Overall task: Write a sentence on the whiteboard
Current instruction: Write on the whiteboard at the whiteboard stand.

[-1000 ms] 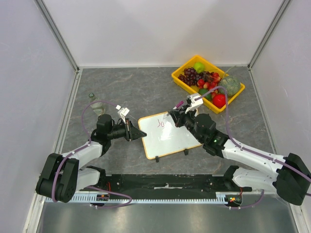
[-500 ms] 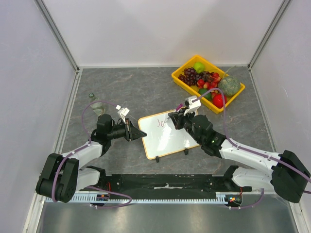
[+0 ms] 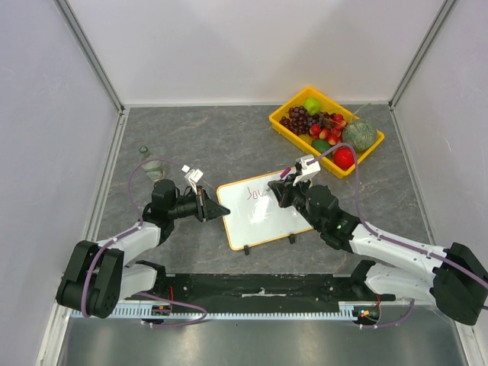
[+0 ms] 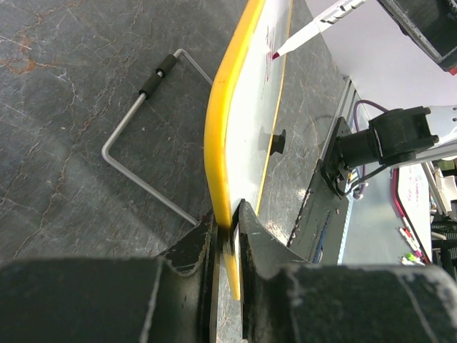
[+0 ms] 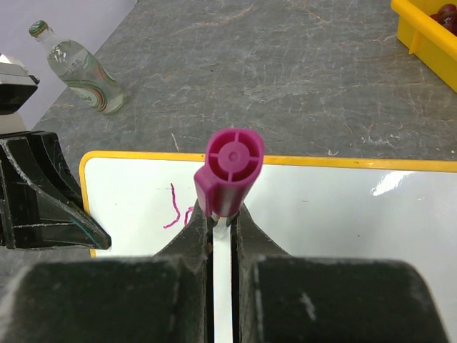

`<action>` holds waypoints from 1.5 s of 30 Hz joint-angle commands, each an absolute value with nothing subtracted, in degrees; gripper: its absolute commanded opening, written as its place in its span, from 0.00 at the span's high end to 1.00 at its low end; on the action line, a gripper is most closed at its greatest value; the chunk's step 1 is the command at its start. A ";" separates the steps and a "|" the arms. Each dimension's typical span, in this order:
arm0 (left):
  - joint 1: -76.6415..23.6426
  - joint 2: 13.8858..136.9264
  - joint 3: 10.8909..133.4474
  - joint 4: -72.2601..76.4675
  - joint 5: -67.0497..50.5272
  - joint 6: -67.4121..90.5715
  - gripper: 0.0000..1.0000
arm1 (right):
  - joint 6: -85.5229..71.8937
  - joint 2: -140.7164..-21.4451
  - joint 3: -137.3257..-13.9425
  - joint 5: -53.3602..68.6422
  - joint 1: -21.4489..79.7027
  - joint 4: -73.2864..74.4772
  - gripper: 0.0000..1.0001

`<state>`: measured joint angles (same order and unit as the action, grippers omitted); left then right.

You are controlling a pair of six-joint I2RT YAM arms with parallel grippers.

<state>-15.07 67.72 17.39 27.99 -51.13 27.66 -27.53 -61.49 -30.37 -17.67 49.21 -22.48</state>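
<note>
- Where the two arms are bolted down, a black rail (image 3: pixel 259 288) runs along the near edge of the table (image 3: pixel 229 137). The tabletop is dark grey and veined like stone, and plain pale walls close it in on the left, right and far sides.
- Just beyond the rail the whiteboard (image 3: pixel 263 221) sits about mid-table, propped up at a slant, writing face toward the arms' bases. Its long axis runs left to right, with the right end swung a little farther away, and two black feet stick out from its near long edge.
- The left gripper (image 3: pixel 219 212) is clamped on the board's left short edge (the left wrist view shows the yellow frame pinched between both fingers). A bent wire stand (image 4: pixel 143 136) shows on the board's back side.
- The right gripper (image 3: pixel 276 191) is closed round a marker (image 5: pixel 230 168). Its magenta cap end points up at the wrist camera and its tip is down on the far-left part of the board.
- The sentence (image 5: pixel 175 207) is only a few pinkish-red strokes near that far-left corner, and I cannot read them for sure.
- Left of the board, and apart from it, is a small clear bottle (image 3: pixel 155 164).
- Farthest off, toward the far right corner, a yellow tray (image 3: pixel 286 104) holds fruit, including dark grapes (image 3: pixel 299 118) and a green apple (image 3: pixel 312 104).
</note>
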 commanded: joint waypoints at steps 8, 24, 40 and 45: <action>-15.03 67.33 17.40 29.71 -51.15 26.19 0.98 | -26.11 -60.11 -34.71 -19.69 48.87 -23.29 1.00; -15.03 67.41 17.40 29.71 -51.24 26.28 0.98 | -24.26 -63.99 -34.10 -21.71 48.16 -23.64 1.00; -15.03 67.32 17.40 29.79 -51.07 26.19 0.98 | -25.93 -61.70 -29.36 -19.07 48.16 -22.94 1.00; -15.03 67.33 17.40 29.71 -51.06 26.19 0.98 | -26.89 -61.17 -27.51 -17.76 48.16 -23.12 1.00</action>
